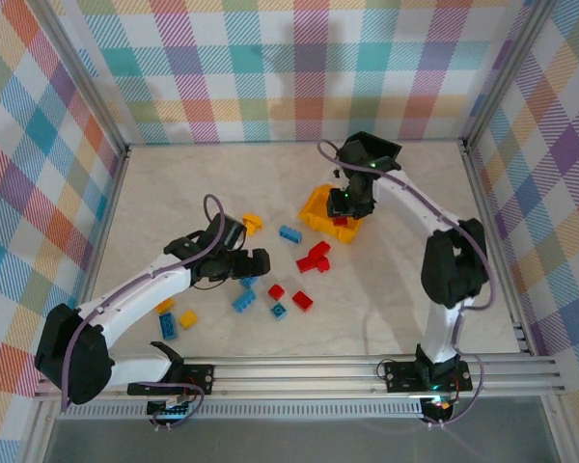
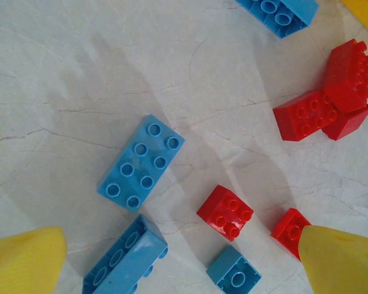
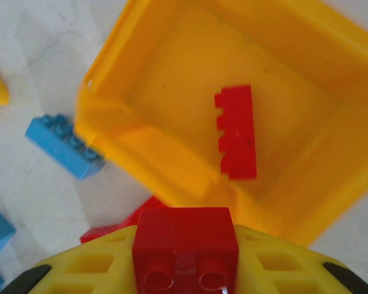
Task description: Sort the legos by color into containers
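Note:
My right gripper [image 1: 351, 201] hovers over a yellow-orange container [image 1: 318, 214], shut on a red lego [image 3: 185, 231] clamped between its yellow fingers [image 3: 86, 269]. Another red lego [image 3: 237, 131] lies inside that container [image 3: 141, 153]. My left gripper [image 1: 254, 264] hangs open over scattered legos. Between its yellow fingertips [image 2: 24, 260] lie a small red lego [image 2: 225, 212], an upturned blue one [image 2: 234, 272] and a blue lego on its side [image 2: 126, 260]. A long blue lego [image 2: 141, 162] lies just beyond them.
A red cluster [image 1: 314, 258] and a blue lego [image 1: 289, 233] lie between the arms. A yellow lego [image 1: 252, 224] sits behind the left gripper. Yellow [image 1: 188, 318] and blue [image 1: 167, 323] legos lie near the left arm. Checked walls enclose the table.

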Controlling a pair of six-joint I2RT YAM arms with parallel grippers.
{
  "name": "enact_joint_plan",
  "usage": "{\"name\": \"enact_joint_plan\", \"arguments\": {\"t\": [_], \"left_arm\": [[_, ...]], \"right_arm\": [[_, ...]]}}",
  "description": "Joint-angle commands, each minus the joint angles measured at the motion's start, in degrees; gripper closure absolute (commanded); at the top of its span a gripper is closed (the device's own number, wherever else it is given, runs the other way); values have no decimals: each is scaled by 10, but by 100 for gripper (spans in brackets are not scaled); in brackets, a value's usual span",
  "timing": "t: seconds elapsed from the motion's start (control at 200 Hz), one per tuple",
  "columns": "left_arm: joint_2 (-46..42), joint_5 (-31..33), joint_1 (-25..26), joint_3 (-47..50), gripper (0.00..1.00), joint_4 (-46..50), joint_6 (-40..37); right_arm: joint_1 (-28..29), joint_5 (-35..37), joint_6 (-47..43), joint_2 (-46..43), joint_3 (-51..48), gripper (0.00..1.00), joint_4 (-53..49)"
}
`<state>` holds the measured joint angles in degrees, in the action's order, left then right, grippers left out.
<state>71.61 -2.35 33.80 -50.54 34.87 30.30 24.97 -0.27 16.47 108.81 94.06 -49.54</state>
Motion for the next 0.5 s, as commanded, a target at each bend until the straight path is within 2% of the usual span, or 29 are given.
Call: {"name": "enact_joint_plan", "arguments": {"t": [0.0,0.24,0.495], "left_arm": [[-1,15,7,-22,3,55,-23],[11,42,4,-34,3,89,-42],[27,28,-41,-34,3,93,-36]], "right_arm": [[-14,-22,-24,34,43,64,4],[-22,-32,-43,93,71,61,5],[-22,-24,-54,88,96,43,-20]]}}
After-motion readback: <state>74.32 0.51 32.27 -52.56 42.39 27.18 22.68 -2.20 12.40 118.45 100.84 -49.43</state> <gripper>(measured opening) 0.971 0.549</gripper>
